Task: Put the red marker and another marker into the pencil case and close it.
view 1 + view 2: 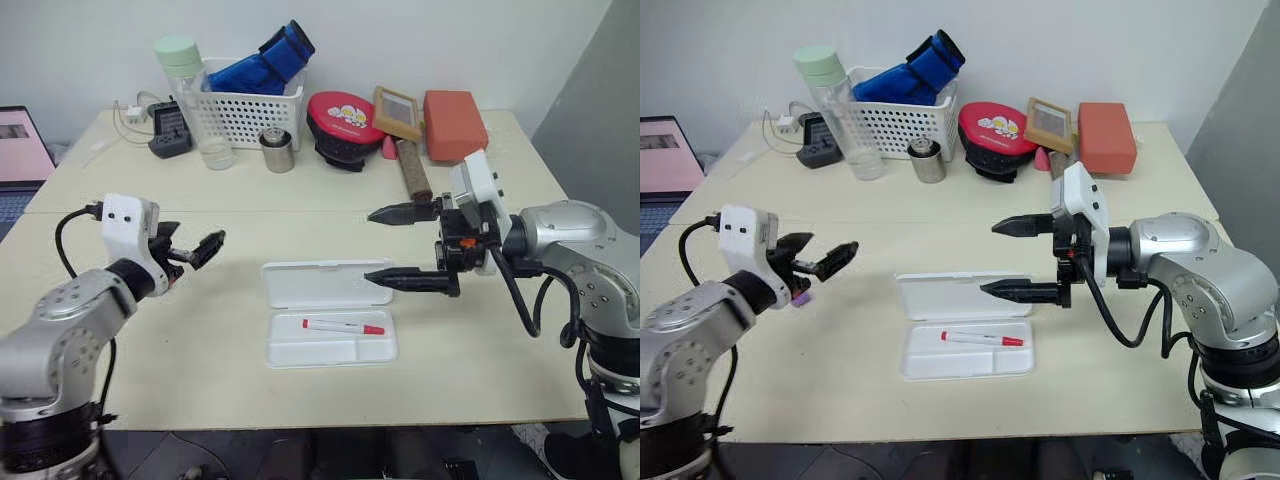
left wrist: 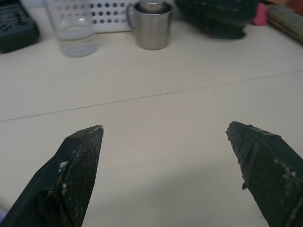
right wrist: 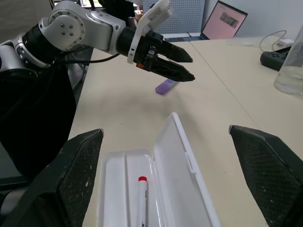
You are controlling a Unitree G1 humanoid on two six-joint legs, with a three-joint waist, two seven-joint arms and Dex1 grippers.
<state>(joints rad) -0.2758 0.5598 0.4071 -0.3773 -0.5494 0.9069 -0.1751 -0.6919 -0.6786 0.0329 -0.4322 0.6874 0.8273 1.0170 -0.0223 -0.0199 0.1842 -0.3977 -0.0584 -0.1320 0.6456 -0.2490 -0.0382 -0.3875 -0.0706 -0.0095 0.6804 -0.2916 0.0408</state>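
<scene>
The pencil case [image 1: 285, 350] lies open in the middle of the table, its lid [image 1: 320, 283] tilted up on the far side. The red marker [image 1: 343, 326] rests in the tray's long compartment. My right gripper [image 1: 386, 246] hovers open over the case's right end, pointing left, with nothing between its fingers. Another marker, short and purple [image 3: 165, 86], lies on the table left of the case. My left gripper [image 1: 195, 245] hangs open just above and beside the purple marker, which is partly hidden behind it in the head views. The left wrist view has bare table between the left gripper's fingers [image 2: 78, 161].
Along the back stand a white mesh basket [image 1: 250, 112] holding a blue object, a clear bottle [image 1: 200, 110], a steel cup [image 1: 277, 150], a round red case [image 1: 343, 122], a wooden frame [image 1: 397, 112] and an orange box [image 1: 454, 124]. A laptop [image 1: 20, 145] sits far left.
</scene>
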